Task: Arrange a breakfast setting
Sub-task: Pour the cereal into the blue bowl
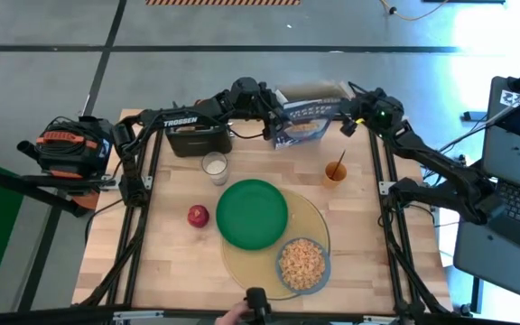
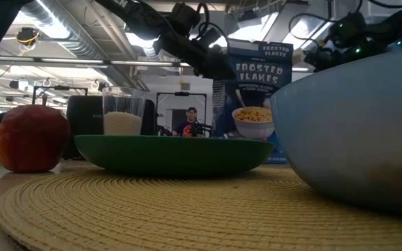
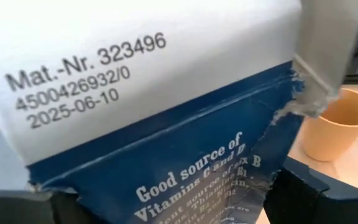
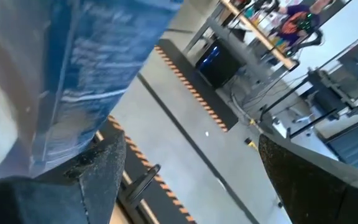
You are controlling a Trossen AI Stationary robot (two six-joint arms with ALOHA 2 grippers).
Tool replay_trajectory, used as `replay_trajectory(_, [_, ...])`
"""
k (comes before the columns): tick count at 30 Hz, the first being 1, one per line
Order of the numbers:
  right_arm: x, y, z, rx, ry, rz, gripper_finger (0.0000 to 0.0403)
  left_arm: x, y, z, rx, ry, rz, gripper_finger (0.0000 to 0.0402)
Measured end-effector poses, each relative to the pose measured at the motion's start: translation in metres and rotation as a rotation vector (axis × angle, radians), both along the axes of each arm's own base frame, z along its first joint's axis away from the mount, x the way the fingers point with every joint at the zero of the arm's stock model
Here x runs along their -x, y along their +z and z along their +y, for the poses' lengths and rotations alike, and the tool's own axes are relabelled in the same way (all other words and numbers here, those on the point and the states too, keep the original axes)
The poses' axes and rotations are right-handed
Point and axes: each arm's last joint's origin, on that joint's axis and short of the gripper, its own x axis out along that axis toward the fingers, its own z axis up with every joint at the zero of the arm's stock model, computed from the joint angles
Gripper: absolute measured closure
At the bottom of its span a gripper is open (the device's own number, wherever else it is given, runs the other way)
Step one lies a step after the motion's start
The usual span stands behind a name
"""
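Observation:
The blue cereal box stands upright at the table's far middle, its top flaps open. My left gripper comes from the left and grips the box's left side. My right gripper is open beside the box's right side; I cannot tell whether it touches. The green plate and the blue-grey bowl, holding cereal, rest on the yellow mat. The red apple, milk glass and orange cup stand on the table. The toast is out of view. My left gripper holds the cereal box near the top of its narrow side panel, one finger on each broad face. The fingers come about level from the table's left. The box stays upright in the low view.
A black toaster stands at the far left of the table, behind the milk glass. A person's hand shows at the near edge by the low camera. Bare wood lies left of the apple and right of the mat.

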Motion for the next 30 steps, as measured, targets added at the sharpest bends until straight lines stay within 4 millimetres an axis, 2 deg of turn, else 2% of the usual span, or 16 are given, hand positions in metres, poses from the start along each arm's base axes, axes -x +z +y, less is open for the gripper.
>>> replay_trajectory(8, [-0.004,-0.009,-0.006,-0.037,0.023,0.015,0.0061,-0.003,0.001,-0.005,0.005,0.037,-0.012,0.015])
replay_trajectory(23, [-0.004,-0.001,-0.008,0.037,-0.034,-0.013,0.0061,-0.021,0.012,-0.032,-0.083,-0.017,-0.11,0.015])
replay_trajectory(30, [-0.005,0.003,-0.008,0.068,-0.007,-0.042,0.0061,-0.021,0.012,-0.032,-0.042,0.013,-0.124,0.0149])
